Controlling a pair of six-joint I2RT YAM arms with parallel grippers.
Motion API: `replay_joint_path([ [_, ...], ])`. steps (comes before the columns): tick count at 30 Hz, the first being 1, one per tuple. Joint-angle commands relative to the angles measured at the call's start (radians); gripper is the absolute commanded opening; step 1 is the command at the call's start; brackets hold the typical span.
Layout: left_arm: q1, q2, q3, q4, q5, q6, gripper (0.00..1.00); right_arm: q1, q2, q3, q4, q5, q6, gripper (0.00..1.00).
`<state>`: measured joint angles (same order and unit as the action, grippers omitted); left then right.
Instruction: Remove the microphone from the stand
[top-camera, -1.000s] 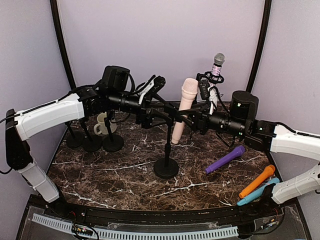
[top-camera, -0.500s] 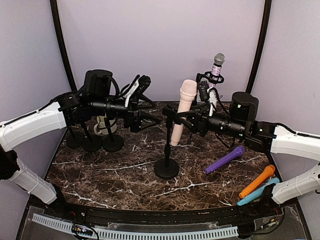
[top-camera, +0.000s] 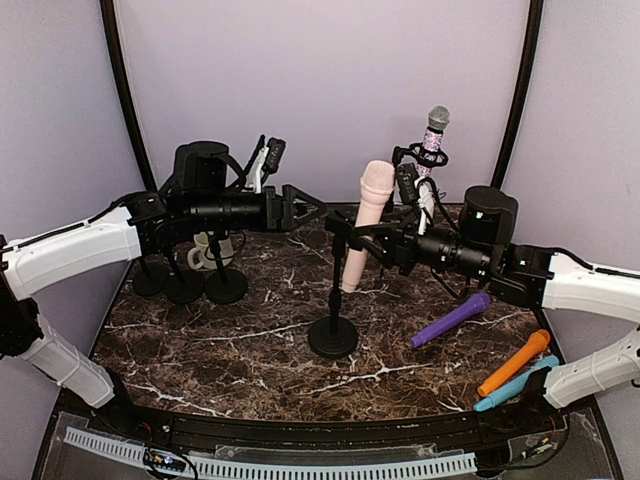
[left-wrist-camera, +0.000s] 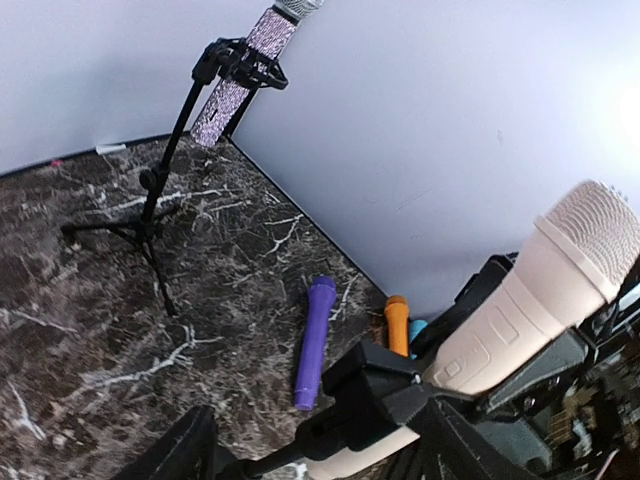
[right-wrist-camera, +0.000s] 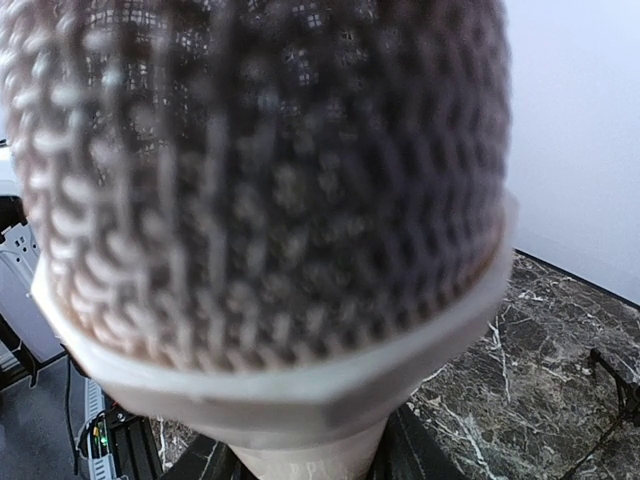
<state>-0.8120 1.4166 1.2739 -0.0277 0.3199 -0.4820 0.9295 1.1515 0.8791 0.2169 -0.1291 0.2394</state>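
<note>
The pale pink microphone (top-camera: 364, 225) stands tilted in the black clip (top-camera: 341, 231) of the stand (top-camera: 332, 337) at the table's middle. My right gripper (top-camera: 384, 246) comes in from the right and is shut on the microphone's body, just beside the clip. In the right wrist view the mesh head (right-wrist-camera: 260, 180) fills the frame, with the gripper (right-wrist-camera: 300, 462) closed on the body below it. My left gripper (top-camera: 312, 211) hovers open, just left of the clip and apart from it. The left wrist view shows the microphone (left-wrist-camera: 540, 300) in the clip (left-wrist-camera: 400, 385), beyond my spread gripper (left-wrist-camera: 320, 458).
A glittery microphone (top-camera: 436, 133) sits on a tripod stand at the back right. Purple (top-camera: 452, 318), orange (top-camera: 515, 362) and blue (top-camera: 515, 386) microphones lie at the right. Three black stand bases (top-camera: 205, 287) and a mug (top-camera: 205, 250) crowd the left, under my left arm.
My left gripper drew back left from the stand, then lifted and turned to point at the clip from slightly higher. The right gripper and microphone have not moved.
</note>
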Motion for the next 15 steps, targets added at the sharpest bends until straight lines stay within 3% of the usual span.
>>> replay_joint_path([
  [1,-0.005,0.04,-0.002,0.133,0.029,-0.285,0.7,0.022,-0.017,-0.013,0.018,0.037,-0.002,0.2],
  [15,-0.008,0.116,-0.03,0.227,0.09,-0.433,0.67,0.063,0.019,-0.008,0.042,0.097,-0.035,0.2],
])
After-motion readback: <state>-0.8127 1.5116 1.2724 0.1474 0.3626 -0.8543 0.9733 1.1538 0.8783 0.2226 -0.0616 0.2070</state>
